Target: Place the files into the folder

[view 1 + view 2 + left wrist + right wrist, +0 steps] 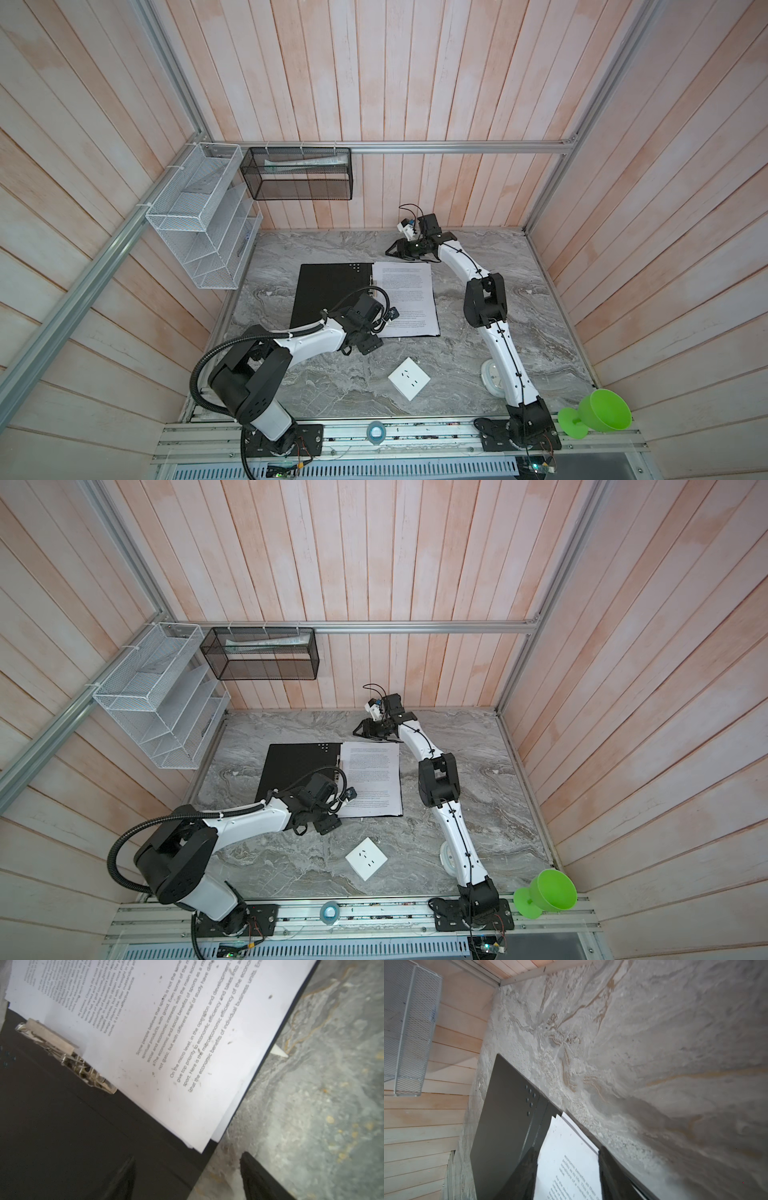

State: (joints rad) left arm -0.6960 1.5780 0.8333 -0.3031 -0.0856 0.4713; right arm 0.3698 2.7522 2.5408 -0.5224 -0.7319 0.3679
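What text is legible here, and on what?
"Some people believe that sports is not the same": white printed paper sheets.
"On the micro level, in the operation and development": same sheets.
Other paragraphs: too blurred or small.
White square socket plate: no text.

The walls (415,83) are pale pink wooden planks with shiny metal rails (457,147) running along them. A white wire rack (195,216) and a black mesh basket (299,178) hang from the rails by the far left corner. The counter (353,386) is grey and swirly like stone.
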